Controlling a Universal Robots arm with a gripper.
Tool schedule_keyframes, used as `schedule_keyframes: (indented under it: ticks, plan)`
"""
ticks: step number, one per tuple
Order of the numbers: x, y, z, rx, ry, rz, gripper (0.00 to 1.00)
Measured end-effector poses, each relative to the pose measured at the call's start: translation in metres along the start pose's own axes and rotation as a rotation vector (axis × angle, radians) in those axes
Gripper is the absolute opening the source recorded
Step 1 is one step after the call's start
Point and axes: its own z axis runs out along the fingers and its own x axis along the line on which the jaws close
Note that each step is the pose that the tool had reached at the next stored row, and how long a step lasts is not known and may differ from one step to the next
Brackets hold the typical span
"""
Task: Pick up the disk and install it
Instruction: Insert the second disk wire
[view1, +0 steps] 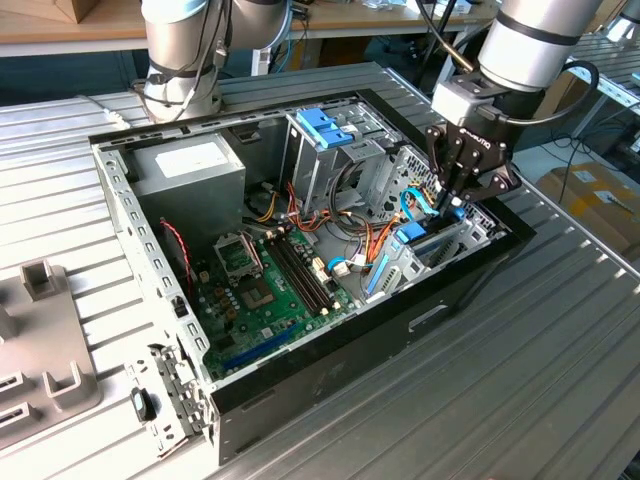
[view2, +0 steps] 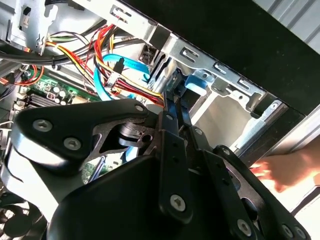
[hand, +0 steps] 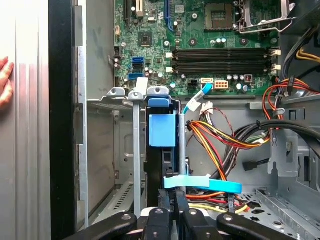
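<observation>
The disk stands on edge in the drive bay at the open computer case's front corner, its blue side rail and blue tab facing up. In the exterior view the disk lies low in the bay at the case's right end. My gripper points down into that bay, directly over the disk. Both wrist views show the gripper with its fingers drawn together and nothing between them. The tips of the gripper sit against the blue rail end of the disk.
The black case lies open on a ribbed metal table. It holds a motherboard, a grey power-supply box and a metal cage with a blue top. Coloured cables run beside the bay. A hand rests just outside the case wall.
</observation>
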Motion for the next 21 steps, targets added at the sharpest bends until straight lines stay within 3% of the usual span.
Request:
schedule_keyframes:
  ticks: [5, 8, 9, 11, 12, 13, 18, 21]
  plan:
    - [-0.0001, 0.0, 0.0005, 0.0, -0.001, 0.0, 0.17]
    - [-0.0001, 0.0, 0.0004, 0.0, -0.0005, 0.0, 0.29]
    - [0.0, 0.0, 0.0003, 0.0, -0.0003, 0.0, 0.29]
    - [0.0, 0.0, 0.0003, 0.0, -0.0003, 0.0, 0.42]
    - [0.0, 0.0, 0.0003, 0.0, -0.0002, 0.0, 0.42]
    - [0.0001, 0.0, -0.0015, 0.0, -0.0002, 0.0, 0.42]
    - [0.0025, 0.0005, -0.0321, 0.0, -0.0006, 0.0, 0.42]
    - [0.0025, 0.0005, -0.0322, 0.0, -0.0005, 0.0, 0.42]
